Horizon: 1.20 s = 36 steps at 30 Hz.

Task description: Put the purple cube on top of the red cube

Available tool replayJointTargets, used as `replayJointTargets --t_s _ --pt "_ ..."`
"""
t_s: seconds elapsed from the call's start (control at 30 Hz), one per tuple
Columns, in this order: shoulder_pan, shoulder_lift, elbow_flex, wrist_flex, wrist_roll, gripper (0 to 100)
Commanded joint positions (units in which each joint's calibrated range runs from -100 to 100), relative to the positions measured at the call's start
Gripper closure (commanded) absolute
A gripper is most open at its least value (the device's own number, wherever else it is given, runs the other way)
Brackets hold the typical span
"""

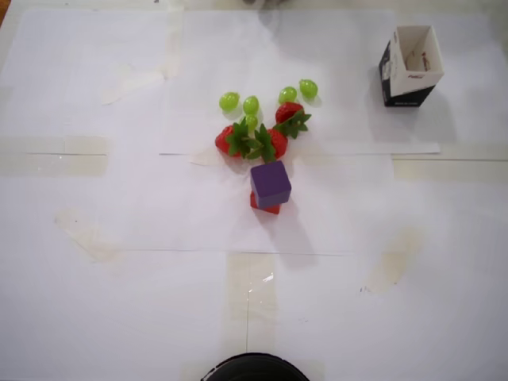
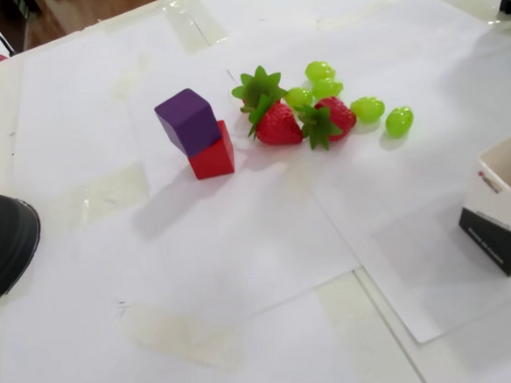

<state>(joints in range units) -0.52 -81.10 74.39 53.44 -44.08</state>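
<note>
The purple cube point(image 1: 271, 183) point(image 2: 188, 121) rests on top of the red cube point(image 1: 267, 207) point(image 2: 213, 157), turned a little and overhanging it toward the left in the fixed view. The stack stands near the middle of the white paper. No gripper or arm shows in either view.
Three red strawberries point(image 1: 254, 141) point(image 2: 277, 122) with green leaves and several green grapes point(image 1: 251, 104) point(image 2: 368, 108) lie just beside the stack. A black-and-white open box point(image 1: 411, 65) point(image 2: 506, 206) stands apart from them. A black round object point(image 1: 252, 367) point(image 2: 3, 244) sits at the table edge.
</note>
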Motion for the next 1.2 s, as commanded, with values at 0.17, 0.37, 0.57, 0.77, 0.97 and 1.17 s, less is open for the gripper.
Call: replayJointTargets --t_s 0.17,0.37,0.57,0.77,0.97,1.17 --pt "1.3 -6.3 22.9 -8.9 -0.1 100" --pt "1.6 -6.9 25.6 -5.2 1.4 100" --pt "1.3 -6.9 25.6 -1.6 1.4 100" --pt "-0.1 -9.3 25.6 2.1 2.3 100" --pt "-0.7 -9.3 25.6 3.5 2.7 100" --pt "-0.7 -10.0 25.6 3.2 2.4 100"
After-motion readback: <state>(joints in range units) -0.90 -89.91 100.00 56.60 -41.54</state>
